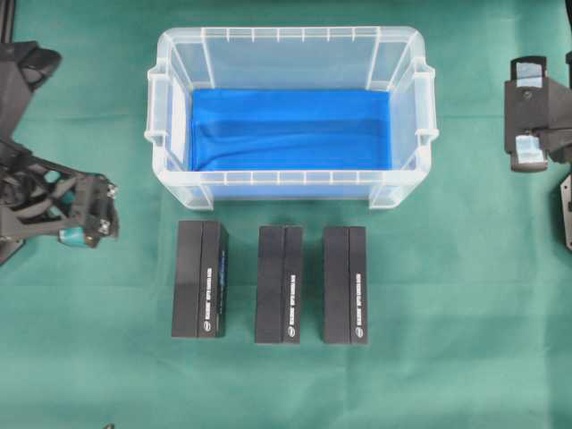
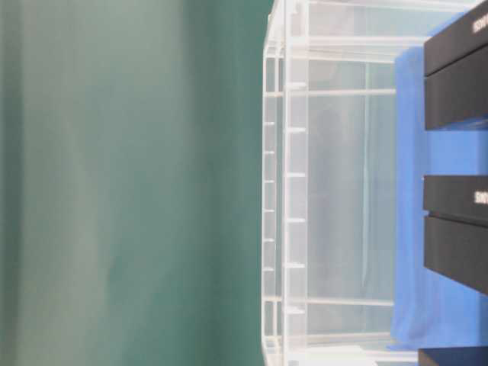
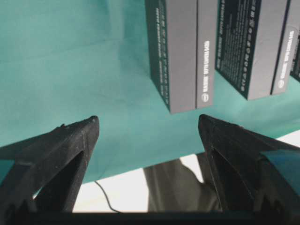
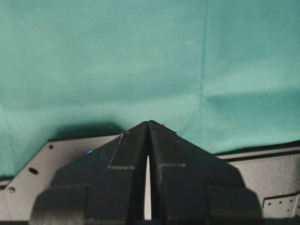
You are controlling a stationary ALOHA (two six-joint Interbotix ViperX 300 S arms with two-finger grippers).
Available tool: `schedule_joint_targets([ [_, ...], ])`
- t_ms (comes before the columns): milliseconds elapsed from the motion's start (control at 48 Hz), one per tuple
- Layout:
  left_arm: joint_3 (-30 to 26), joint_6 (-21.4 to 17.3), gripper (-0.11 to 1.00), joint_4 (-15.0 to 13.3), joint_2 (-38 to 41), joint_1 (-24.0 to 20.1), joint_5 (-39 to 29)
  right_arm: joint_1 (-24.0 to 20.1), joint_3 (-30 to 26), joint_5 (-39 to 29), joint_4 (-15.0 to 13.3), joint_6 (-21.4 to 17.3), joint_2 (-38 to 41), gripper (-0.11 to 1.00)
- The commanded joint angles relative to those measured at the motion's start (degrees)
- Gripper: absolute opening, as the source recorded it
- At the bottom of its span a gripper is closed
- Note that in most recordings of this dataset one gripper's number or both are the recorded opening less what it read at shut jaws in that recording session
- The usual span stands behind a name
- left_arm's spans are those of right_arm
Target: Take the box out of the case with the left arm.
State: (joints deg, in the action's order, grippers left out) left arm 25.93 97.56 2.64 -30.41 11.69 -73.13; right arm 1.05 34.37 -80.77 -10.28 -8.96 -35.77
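The clear plastic case [image 1: 286, 36] stands at the back middle, and only its blue lining [image 1: 286, 125] shows inside. Three black boxes lie side by side on the green cloth just in front of it: left [image 1: 198, 279], middle [image 1: 278, 283] and right [image 1: 345, 284]. My left gripper [image 1: 96, 216] hangs at the left edge, well clear of the left box, open and with nothing in it. In the left wrist view its jaws [image 3: 149, 123] stand wide apart, with two boxes [image 3: 180, 51] [image 3: 253, 42] ahead. My right gripper [image 4: 148, 123] is shut and empty, far right [image 1: 525, 134].
Green cloth covers the table. The table-level view shows the case's ribbed wall [image 2: 293, 191] with boxes [image 2: 457, 76] before it. A grey metal base plate [image 4: 281, 173] lies under the right gripper. Past the cloth's near edge [image 3: 140, 164] is a pale floor.
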Motion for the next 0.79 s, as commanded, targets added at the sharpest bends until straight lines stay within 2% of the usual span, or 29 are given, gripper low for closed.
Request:
schedule_joint_targets([
  [0, -0.4, -0.2, 0.9, 0.2, -0.9, 0.3, 0.1, 0.0, -0.5, 0.1, 0.0, 0.1, -0.3, 0.0],
  [250, -0.4, -0.4, 0.9, 0.3, -0.7, -0.8, 0.0, 0.0, -0.5, 0.1, 0.0, 0.1, -0.3, 0.0],
  [396, -0.4, -1.1, 0.9, 0.4, -0.9, -3.2, -0.4, 0.0, -0.5, 0.0, 0.0, 0.1, -0.2, 0.0],
  [771, -0.7, -12.6, 0.9, -0.2, -1.1, -15.9, -2.6, 0.0, -0.5, 0.2, 0.0, 0.0, -0.2, 0.0],
])
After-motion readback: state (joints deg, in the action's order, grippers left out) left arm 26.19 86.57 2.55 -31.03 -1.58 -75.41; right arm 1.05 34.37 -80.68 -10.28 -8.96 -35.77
